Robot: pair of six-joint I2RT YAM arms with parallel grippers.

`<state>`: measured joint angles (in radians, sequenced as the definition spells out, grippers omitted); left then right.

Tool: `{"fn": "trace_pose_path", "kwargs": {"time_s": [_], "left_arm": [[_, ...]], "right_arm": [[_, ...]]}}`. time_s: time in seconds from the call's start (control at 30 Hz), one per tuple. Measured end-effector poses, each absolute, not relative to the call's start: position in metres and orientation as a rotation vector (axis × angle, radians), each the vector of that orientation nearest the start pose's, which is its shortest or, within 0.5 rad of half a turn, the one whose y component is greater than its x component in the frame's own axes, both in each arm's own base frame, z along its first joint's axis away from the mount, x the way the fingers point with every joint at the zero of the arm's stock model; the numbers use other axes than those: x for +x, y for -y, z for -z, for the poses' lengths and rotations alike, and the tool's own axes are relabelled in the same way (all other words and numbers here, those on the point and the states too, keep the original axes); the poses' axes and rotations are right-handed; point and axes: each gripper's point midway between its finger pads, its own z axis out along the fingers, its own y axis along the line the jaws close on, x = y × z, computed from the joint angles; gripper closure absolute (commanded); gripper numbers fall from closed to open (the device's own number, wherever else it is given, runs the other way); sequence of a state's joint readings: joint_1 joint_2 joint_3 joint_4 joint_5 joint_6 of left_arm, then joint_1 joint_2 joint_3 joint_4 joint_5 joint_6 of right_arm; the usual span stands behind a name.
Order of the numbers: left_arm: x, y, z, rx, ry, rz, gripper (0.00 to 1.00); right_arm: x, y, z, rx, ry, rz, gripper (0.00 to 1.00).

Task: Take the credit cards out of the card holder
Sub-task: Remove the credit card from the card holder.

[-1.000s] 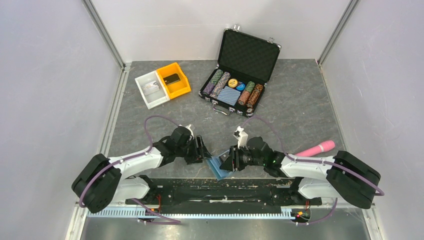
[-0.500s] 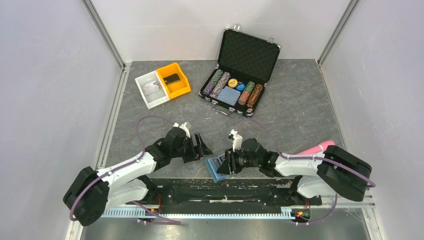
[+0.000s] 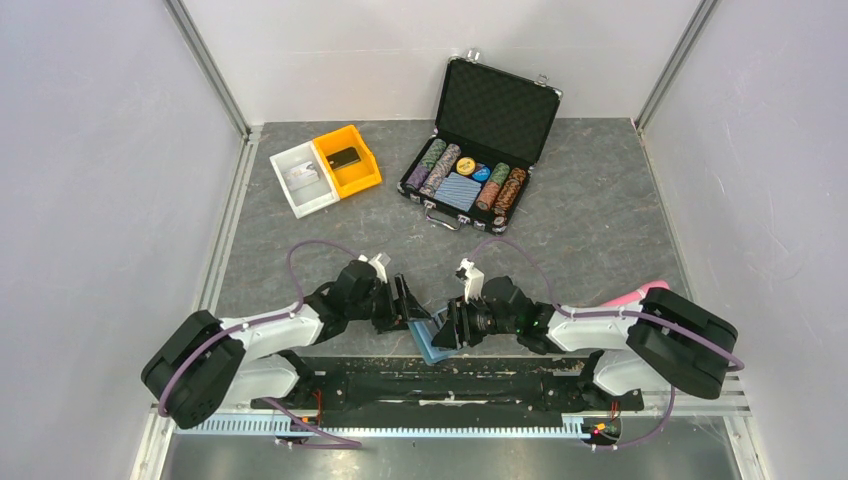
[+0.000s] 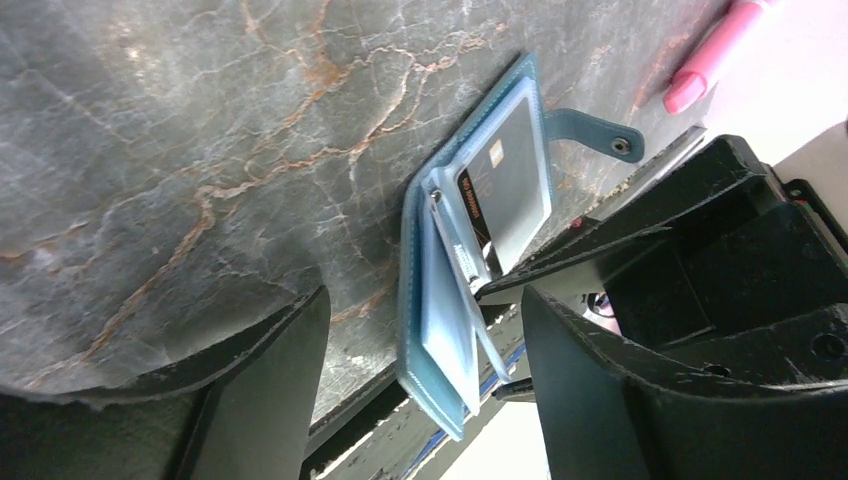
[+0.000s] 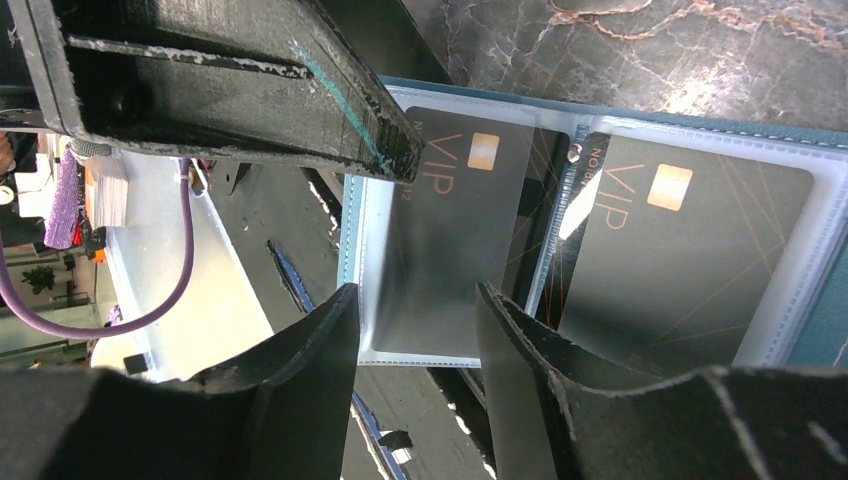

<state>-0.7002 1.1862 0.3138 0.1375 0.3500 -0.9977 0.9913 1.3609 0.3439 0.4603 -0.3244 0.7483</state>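
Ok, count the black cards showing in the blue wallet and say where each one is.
2. In the right wrist view, the left card sits in one clear pocket of the wallet; the right card sits in the pocket beside it. Others may be hidden behind them.

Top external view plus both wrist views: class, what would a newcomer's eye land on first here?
The light-blue card holder lies open at the table's near edge, hemmed in by the left end effector and right end effector. In the right wrist view, black VIP credit cards sit in its clear sleeves. Far back stands an open poker-chip case with colourful chips.
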Motion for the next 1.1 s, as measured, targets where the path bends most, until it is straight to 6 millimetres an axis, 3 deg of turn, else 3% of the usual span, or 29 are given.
{"fn": "trace_pose_path", "kwargs": {"time_s": [0.17, 0.37, 0.63, 0.9, 1.1], "left_arm": [[0.152, 0.256, -0.046, -0.161, -2.574, 1.216, 0.37], [0.151, 0.259, -0.05, -0.15, -2.564, 1.249, 0.7], [0.15, 0.259, -0.049, -0.144, -2.569, 1.251, 0.95], [0.15, 0.258, -0.046, -0.039, -2.548, 1.229, 0.98], [0.152, 0.264, -0.062, 0.037, -2.404, 1.326, 0.98]], "right_arm": [[0.109, -0.318, -0.045, -0.506, -2.368, -1.28, 0.45], [0.109, -0.319, -0.047, -0.51, -2.367, -1.283, 0.37], [0.114, -0.322, -0.054, -0.52, -2.354, -1.277, 0.39], [0.14, -0.307, -0.055, -0.48, -2.338, -1.227, 0.51], [0.148, -0.297, -0.051, -0.516, -2.334, -1.216, 0.54]]}}
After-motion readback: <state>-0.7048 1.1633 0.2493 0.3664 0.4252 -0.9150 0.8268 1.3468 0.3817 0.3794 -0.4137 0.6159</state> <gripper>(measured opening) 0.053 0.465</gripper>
